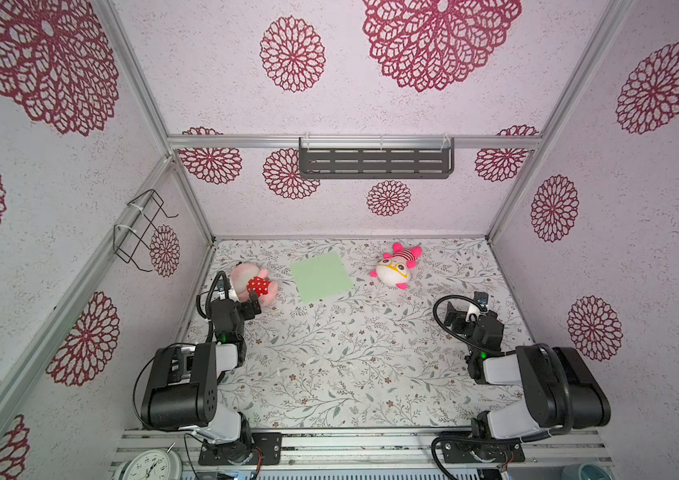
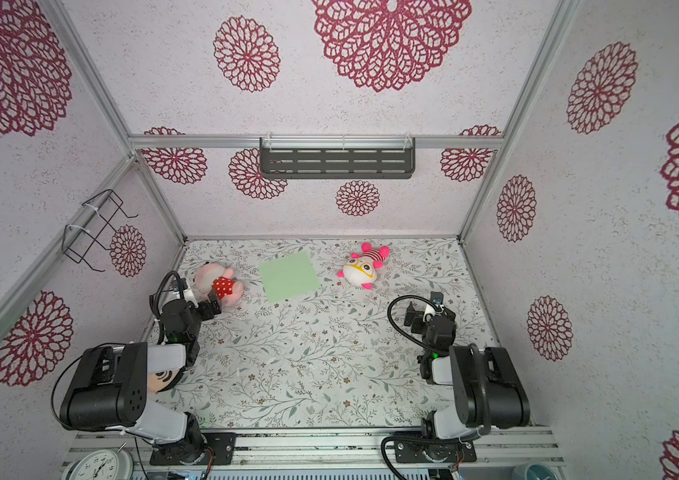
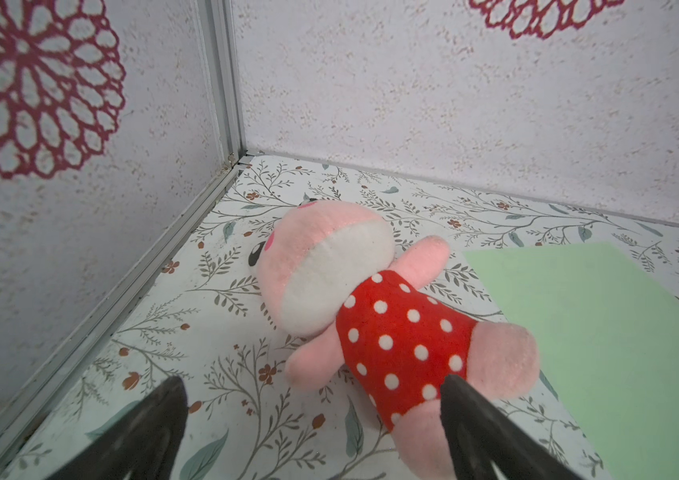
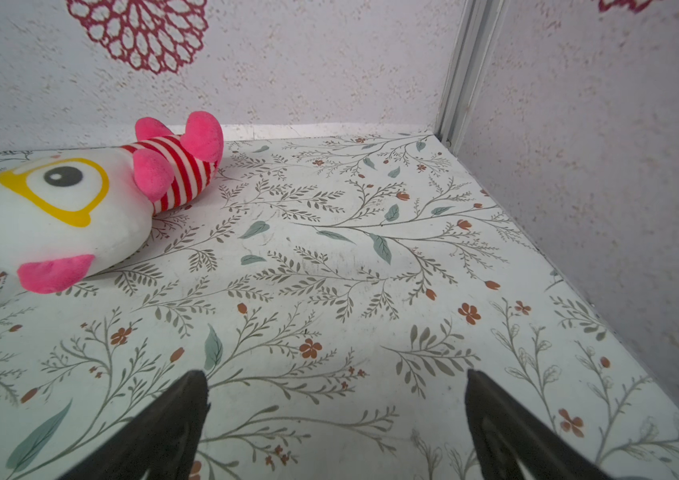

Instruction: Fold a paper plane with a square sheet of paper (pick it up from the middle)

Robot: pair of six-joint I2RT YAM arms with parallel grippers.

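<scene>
Top views, front edge: a white clock (image 1: pixel 150 465) sits below the table's front rail, at the left. The 2 arms stand at the front corners of the flower-printed table (image 1: pixel 350 353), each bent inward.

Left claw (image 1: pixel 242 301): spread wide, holding nothing. It hangs low at the feet of a pink doll (image 1: pixel 252 284) in a red dotted dress. In the left wrist view the left claw (image 3: pixel 312 384) shows its 2 dark tips far apart. One tip overlaps the doll's leg (contact cannot be told).

Right claw (image 1: pixel 464 313): spread wide, holding nothing, well apart from every item. In the right wrist view the right claw (image 4: pixel 337 377) has only bare table between its tips.

Farther back, the square sheet of paper (image 1: pixel 321 277) lies flat on the far middle of the table, turned slightly askew and not yet folded; both top views agree on this paper (image 2: pixel 290 276). The pink doll lies just beside its left edge, with a narrow strip of table between them. A white doll with yellow glasses (image 1: pixel 393 268) lies near its right side, apart from it.

Farthest: a dark slotted shelf (image 1: pixel 375 160) hangs on the back wall, and a wire rack (image 1: pixel 142 228) on the left wall.
</scene>
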